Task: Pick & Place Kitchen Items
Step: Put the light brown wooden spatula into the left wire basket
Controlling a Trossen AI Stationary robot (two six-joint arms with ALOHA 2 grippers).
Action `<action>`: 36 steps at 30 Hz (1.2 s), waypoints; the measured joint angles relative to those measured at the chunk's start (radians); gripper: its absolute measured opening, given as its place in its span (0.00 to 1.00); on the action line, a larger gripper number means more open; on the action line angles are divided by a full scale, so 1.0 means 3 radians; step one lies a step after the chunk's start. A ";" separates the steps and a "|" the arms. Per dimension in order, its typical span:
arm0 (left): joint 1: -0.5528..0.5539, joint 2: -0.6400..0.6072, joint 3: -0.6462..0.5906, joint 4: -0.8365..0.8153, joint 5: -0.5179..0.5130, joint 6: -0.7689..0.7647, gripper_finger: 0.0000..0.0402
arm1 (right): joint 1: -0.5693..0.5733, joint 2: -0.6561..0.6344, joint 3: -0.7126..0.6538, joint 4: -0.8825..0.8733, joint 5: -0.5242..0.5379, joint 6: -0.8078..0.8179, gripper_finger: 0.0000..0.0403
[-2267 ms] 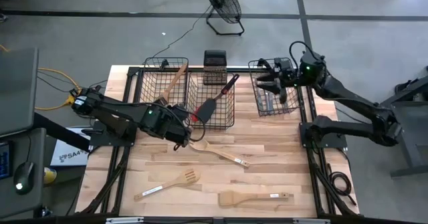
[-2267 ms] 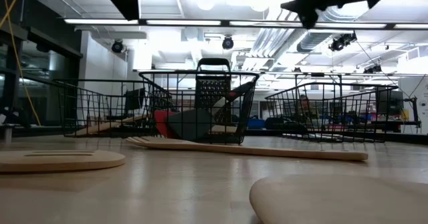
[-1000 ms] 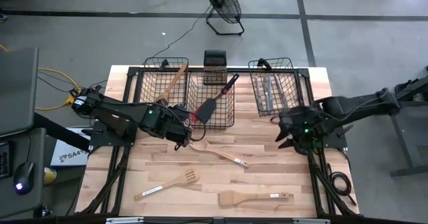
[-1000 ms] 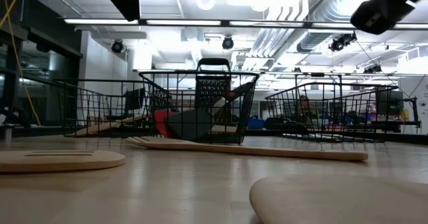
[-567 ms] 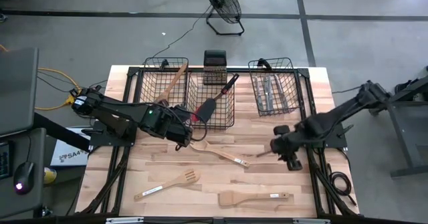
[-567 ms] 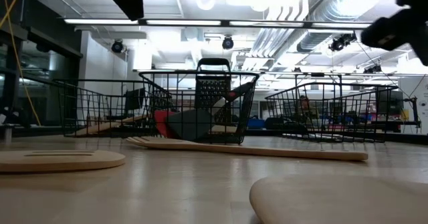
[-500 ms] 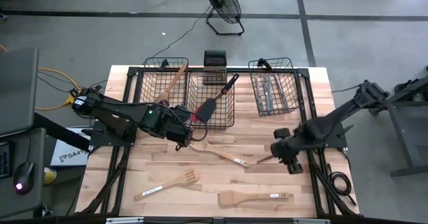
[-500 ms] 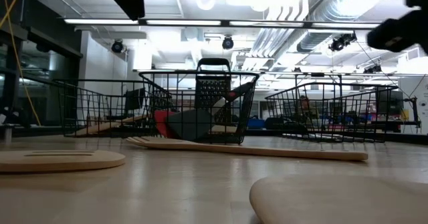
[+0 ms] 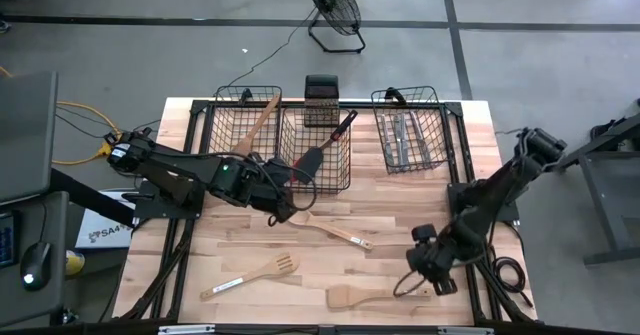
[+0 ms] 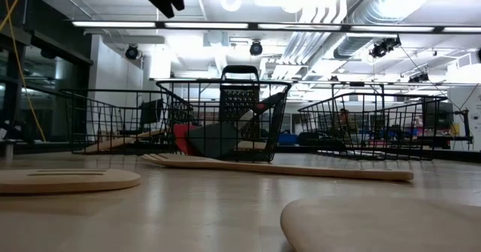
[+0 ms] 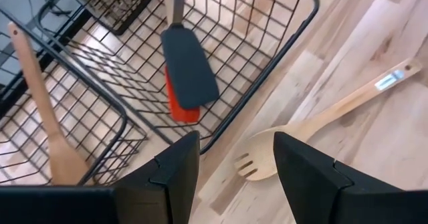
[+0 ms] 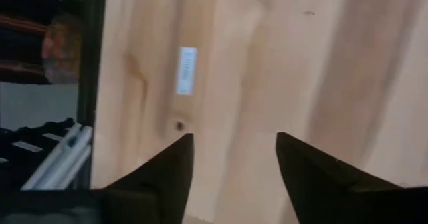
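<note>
Three pale wooden utensils lie flat on the table: a forked spoon [image 9: 330, 230], a slotted spatula [image 9: 250, 275] and a flat spatula [image 9: 380, 297]. My left gripper [image 9: 285, 212] hangs open well above the forked spoon's head [image 11: 257, 160], touching nothing. My right gripper [image 9: 418, 275] stands open over the table beside the flat spatula's handle end, and a pale label [image 12: 187, 70] shows on the wood ahead of its fingers. In the baskets lie a wooden spoon [image 9: 262, 120], a black and a red spatula [image 11: 187, 77] and silver cutlery [image 9: 405, 140].
Three black wire baskets [image 9: 245, 125] [image 9: 330, 170] [image 9: 425, 125] stand along the far edge, with a dark grater [image 9: 322, 100] in the middle one. The table's black frame rails run down both sides. In the low view the flat spatula's blade [image 10: 376, 226] lies closest.
My right gripper has swung from beside the right basket toward the table's near edge and has come down, ending by the flat spatula's handle. My left gripper has tipped a little toward the forked spoon. No utensil has moved.
</note>
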 joint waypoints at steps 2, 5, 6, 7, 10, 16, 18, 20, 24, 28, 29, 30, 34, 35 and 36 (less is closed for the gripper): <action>0.0000 0.0000 0.0000 0.0033 0.0000 0.0000 0.46 | 0.0120 0.0130 0.0000 0.0164 0.0009 0.0126 0.55; 0.0000 0.0000 0.0000 0.0062 0.0012 -0.0001 0.46 | 0.0312 0.0327 0.0000 0.0340 0.0023 0.0336 0.57; 0.0001 0.0000 0.0000 0.0065 0.0043 -0.0001 0.46 | 0.0370 0.0392 0.0000 0.0379 0.0029 0.0402 0.58; 0.0001 0.0000 0.0000 0.0065 0.0075 -0.0002 0.46 | 0.0428 0.0448 0.0000 0.0414 0.0046 0.0473 0.57; 0.0001 0.0000 0.0000 0.0085 0.0097 -0.0001 0.46 | 0.0576 0.0585 0.0000 0.0523 0.0083 0.0681 0.57; 0.0001 0.0000 0.0000 0.0083 0.0097 -0.0001 0.46 | 0.0717 0.0697 -0.0001 0.0563 0.0284 0.0911 0.56; 0.0001 0.0000 0.0000 0.0083 0.0097 -0.0001 0.46 | 0.0717 0.0716 -0.0001 0.0586 0.0380 0.0973 0.56; 0.0001 0.0000 0.0000 0.0082 0.0097 -0.0001 0.46 | 0.0718 0.0744 -0.0001 0.0671 0.0419 0.0990 0.56; 0.0001 0.0000 0.0000 0.0080 0.0096 0.0026 0.46 | 0.0765 0.0843 0.0006 0.0783 0.0475 0.0996 0.56; 0.0003 0.0000 0.0000 0.0080 0.0093 0.0083 0.46 | 0.0816 0.0975 0.0095 0.0721 0.0522 0.0995 0.56; 0.0003 0.0000 0.0000 0.0080 0.0087 0.0086 0.46 | 0.0834 0.1018 0.0121 0.0703 0.0559 0.0991 0.56; 0.0003 0.0000 0.0000 0.0080 0.0085 0.0086 0.46 | 0.0852 0.1059 0.0146 0.0683 0.0608 0.0983 0.56; 0.0003 0.0000 0.0000 0.0080 0.0077 0.0091 0.46 | 0.0960 0.1227 0.0238 0.0642 0.0885 0.0954 0.56; 0.0003 0.0001 0.0000 0.0080 0.0077 0.0101 0.46 | 0.0981 0.1263 0.0249 0.0635 0.0929 0.0946 0.56; 0.0003 0.0000 0.0000 0.0079 0.0077 0.0112 0.46 | 0.0999 0.1292 0.0253 0.0638 0.0981 0.0949 0.56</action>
